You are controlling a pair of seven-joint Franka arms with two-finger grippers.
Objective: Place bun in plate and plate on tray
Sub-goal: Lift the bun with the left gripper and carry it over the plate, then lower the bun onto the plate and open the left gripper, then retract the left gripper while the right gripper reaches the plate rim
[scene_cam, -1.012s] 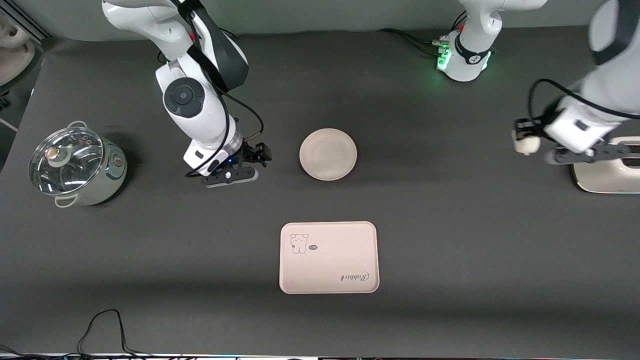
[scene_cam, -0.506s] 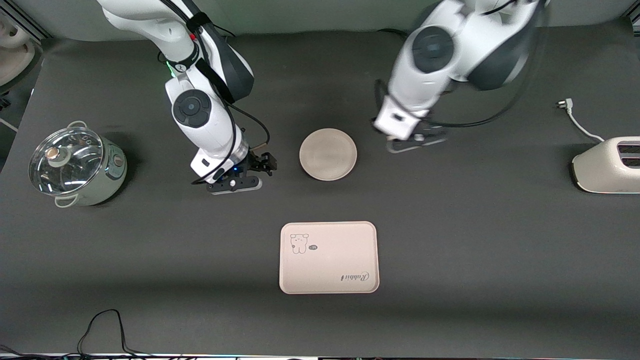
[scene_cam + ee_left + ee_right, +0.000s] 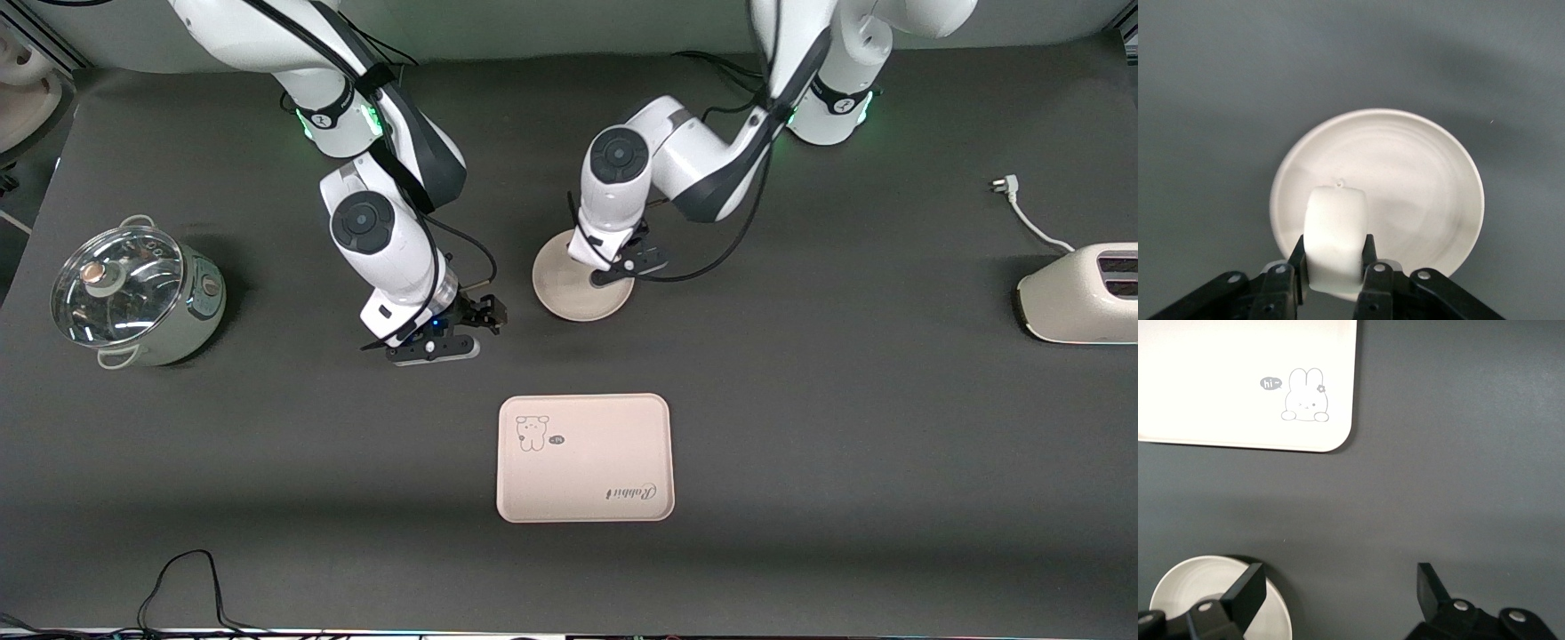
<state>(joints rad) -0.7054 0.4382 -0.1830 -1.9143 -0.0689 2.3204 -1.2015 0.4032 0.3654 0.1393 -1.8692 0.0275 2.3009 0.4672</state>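
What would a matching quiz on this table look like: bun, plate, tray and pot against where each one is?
Things:
1. bun
2. plate
3. tray
4. pot

Places:
A. at the right arm's end of the table
B. nearest the front camera, bare
C. gripped in the left end effector
D. under the left end effector, on the table

Pairs: 1-C, 2-D, 3-B, 4-A

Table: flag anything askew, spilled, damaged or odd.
Nothing stands out. The left pincer holds the bun over the plate; the right pincer hangs open beside the plate. The tray lies flat, nearer the front camera.
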